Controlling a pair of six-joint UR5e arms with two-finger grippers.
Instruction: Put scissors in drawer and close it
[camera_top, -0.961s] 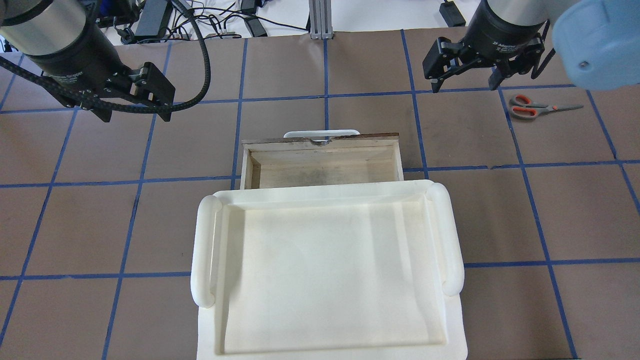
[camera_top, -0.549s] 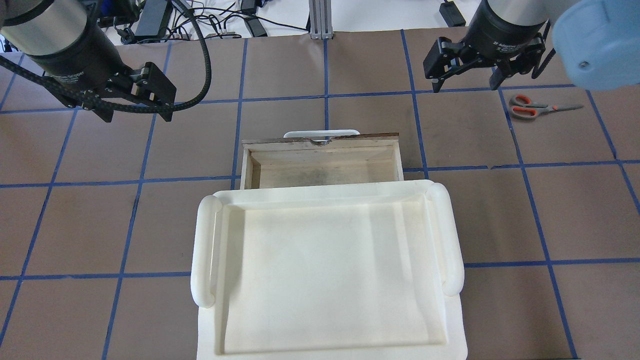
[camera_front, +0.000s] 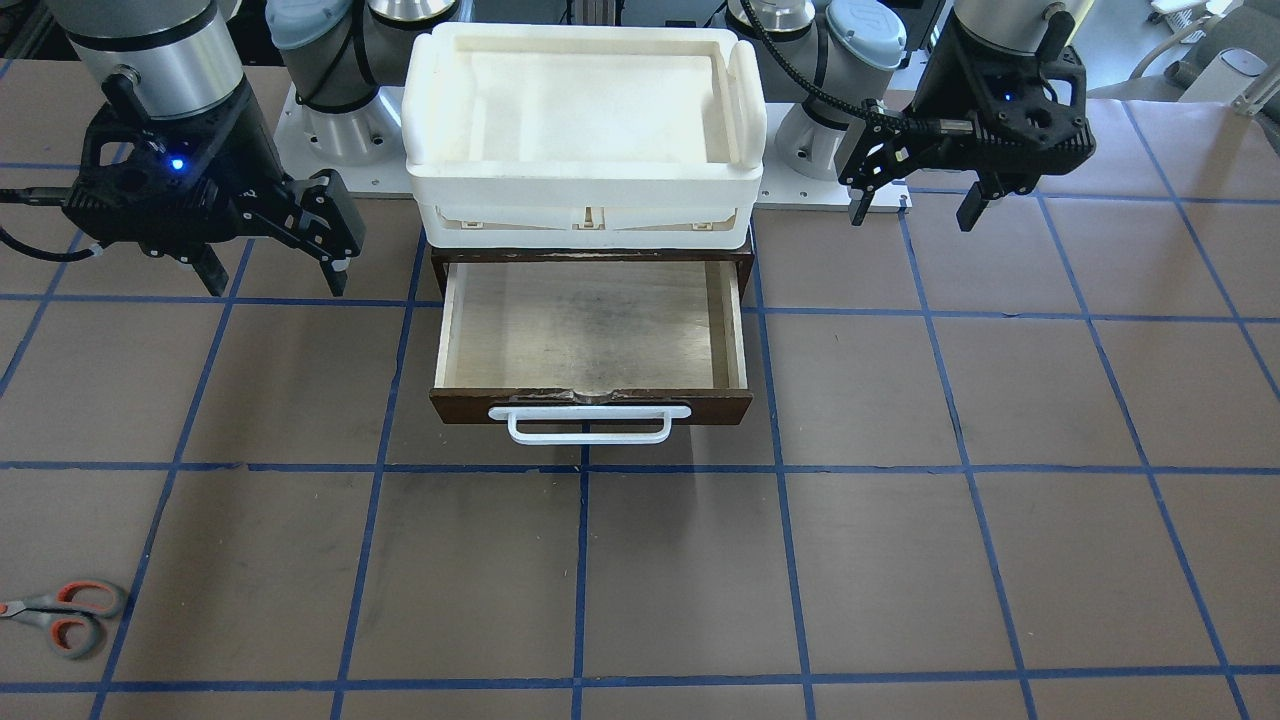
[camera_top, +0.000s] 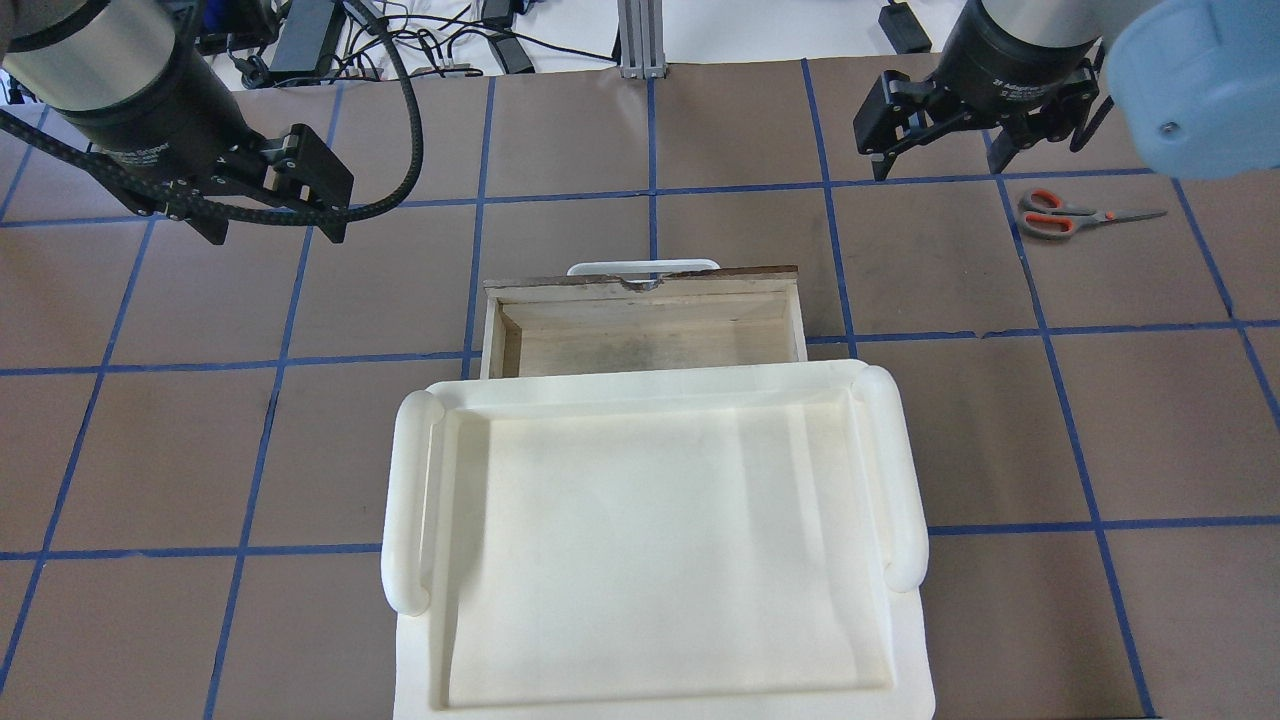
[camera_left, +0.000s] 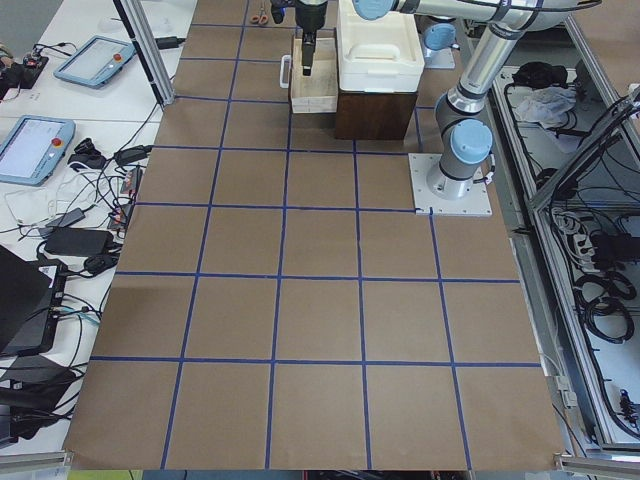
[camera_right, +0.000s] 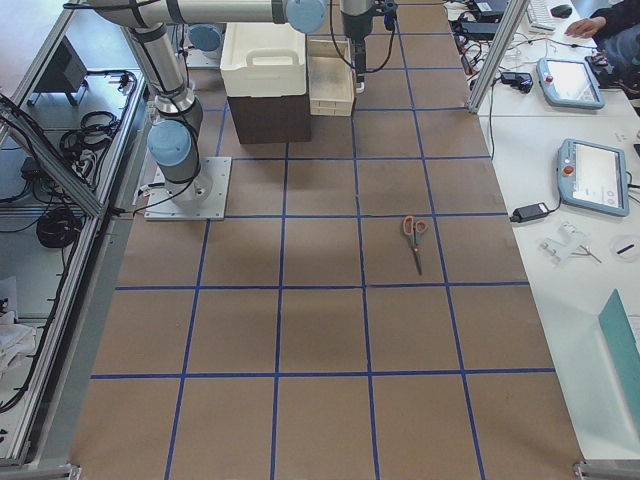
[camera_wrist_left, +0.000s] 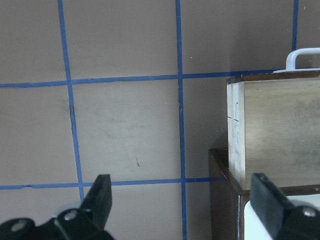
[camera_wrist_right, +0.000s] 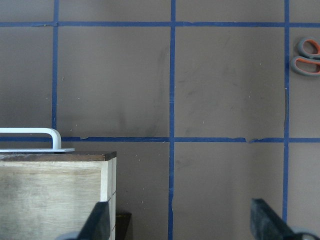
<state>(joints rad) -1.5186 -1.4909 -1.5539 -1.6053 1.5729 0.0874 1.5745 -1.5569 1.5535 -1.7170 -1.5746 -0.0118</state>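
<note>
The scissors (camera_top: 1062, 214), grey handles lined orange-red, lie flat on the brown table at the far right; they also show in the front view (camera_front: 62, 615) and the right wrist view (camera_wrist_right: 306, 57). The dark brown drawer (camera_top: 640, 322) is pulled open and its pale interior (camera_front: 590, 325) is empty, with the white bar handle (camera_front: 590, 425) at its front. My right gripper (camera_top: 940, 168) is open and empty, in the air left of the scissors. My left gripper (camera_top: 275, 230) is open and empty, left of the drawer.
A white plastic tray (camera_top: 410, 500) sits on the dark cabinet above the drawer. Blue tape lines grid the brown table. Cables and power bricks (camera_top: 300, 40) lie beyond the far edge. Tablets (camera_right: 590, 175) lie on a side table.
My right gripper has shifted slightly right and toward the far edge, nearer the scissors. My left gripper has barely moved. The scissors and drawer are unchanged.
</note>
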